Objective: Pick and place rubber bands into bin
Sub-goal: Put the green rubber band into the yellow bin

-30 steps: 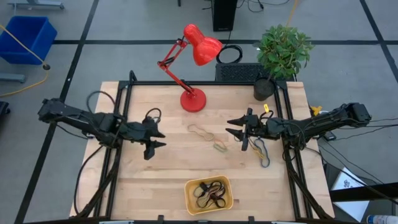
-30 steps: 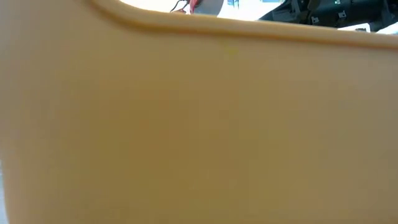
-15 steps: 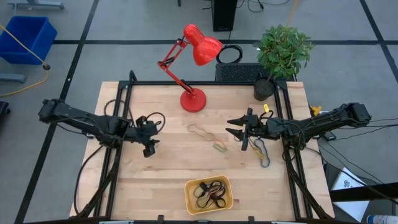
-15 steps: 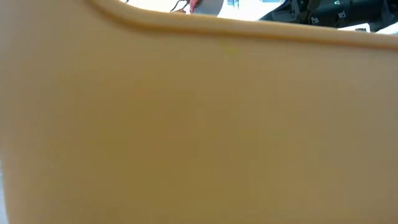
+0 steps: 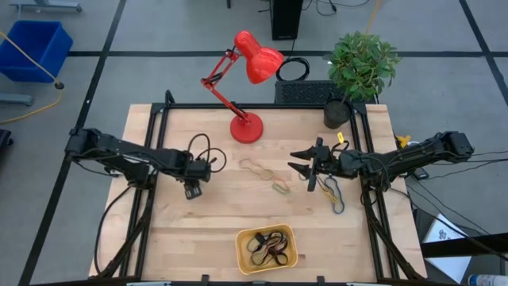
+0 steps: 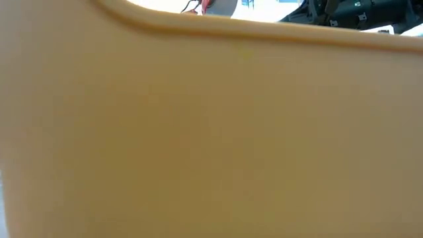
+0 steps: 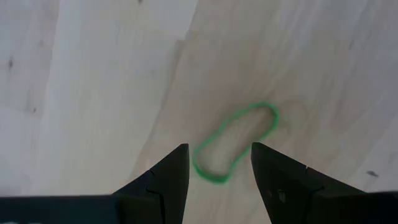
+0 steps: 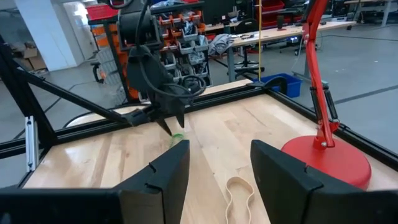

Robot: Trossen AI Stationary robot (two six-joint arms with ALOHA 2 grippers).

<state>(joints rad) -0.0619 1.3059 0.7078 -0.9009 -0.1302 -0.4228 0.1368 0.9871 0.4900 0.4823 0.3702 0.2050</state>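
Low view: almost wholly blocked by the yellow-orange wall of the bin [image 6: 211, 132], standing right against the lens; only a thin strip of room and dark arm parts shows above its rim. Nothing on the table can be read from there.

Table [image 5: 198, 230]: light wood, framed by black rails. At its far edge stand a red desk lamp [image 5: 246, 75] and a potted plant [image 5: 361, 67].

Bin [image 5: 267, 249]: near the front edge, roughly mid-table. It holds a tangle of rubber bands, black with a reddish one — the count cannot be made out.

Loose rubber bands: a tan double loop [image 5: 255, 168] lies mid-table, a small yellowish one [image 5: 281, 188] just beside it toward the right arm, and a dark one [image 5: 333, 195] sits under the right arm, partly hidden by it.

Left gripper [image 5: 193, 191]: low over the left-centre of the table, pointing down. In the left wrist view its gripper [image 7: 216, 167] is narrowly parted, with the near end of a green rubber band [image 7: 235, 142] between the fingertips; the band lies flat on the wood — contact cannot be told.

Right gripper [image 5: 304, 167]: hangs right of centre, spread moderately, holding nothing. The right wrist view shows the tan loop [image 8: 238, 196] between its fingers, further off.
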